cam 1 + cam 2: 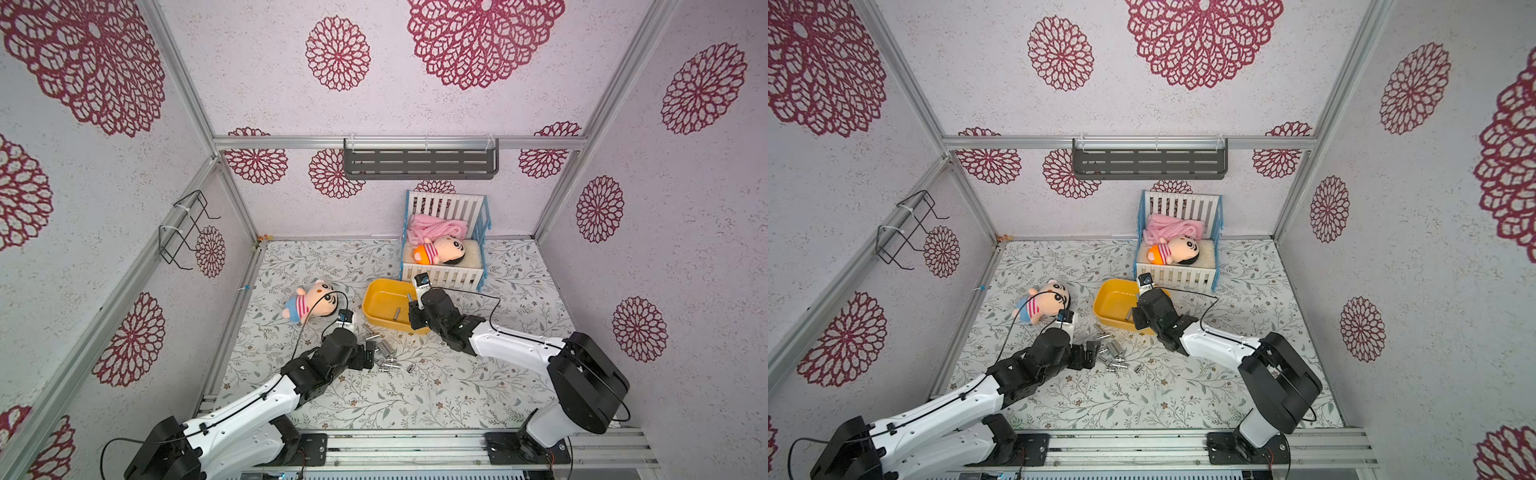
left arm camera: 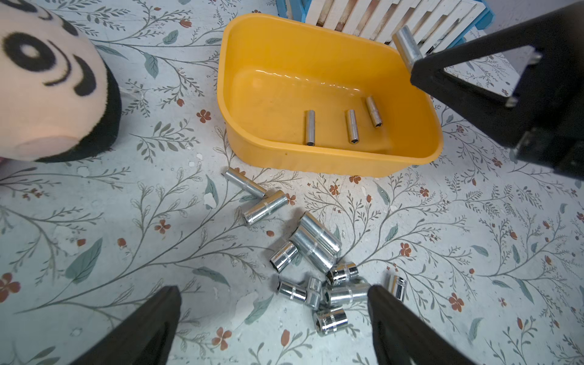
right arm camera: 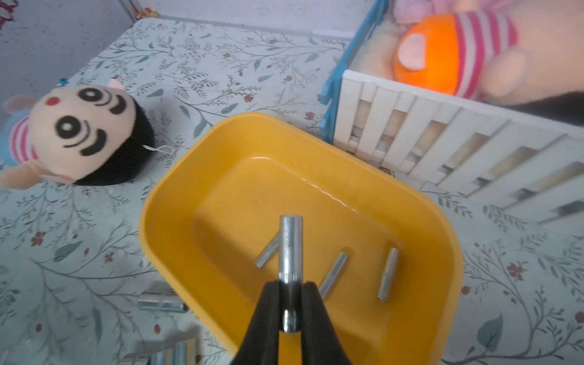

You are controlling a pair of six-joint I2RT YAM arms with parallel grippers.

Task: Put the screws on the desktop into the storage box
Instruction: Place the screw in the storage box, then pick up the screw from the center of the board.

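Three screws (image 2: 351,130): we see them lying apart on the floor of the yellow storage box (image 2: 316,164).
Right claw (image 3: 290,286): clamped on one long silver screw (image 3: 290,246), which it holds over the box.
Left claw (image 2: 274,289): spread wide and gripping nothing, low over the pile.
Loose screws (image 2: 316,248): about a dozen lie clustered on the bench (image 2: 94,205), just beside the box's wall.
Box position: on the bench, between a plush doll (image 2: 53,79) and the toy crib (image 3: 442,142).
Writing: the blue patch (image 1: 423,281) on a wrist camera is too small for us to read.
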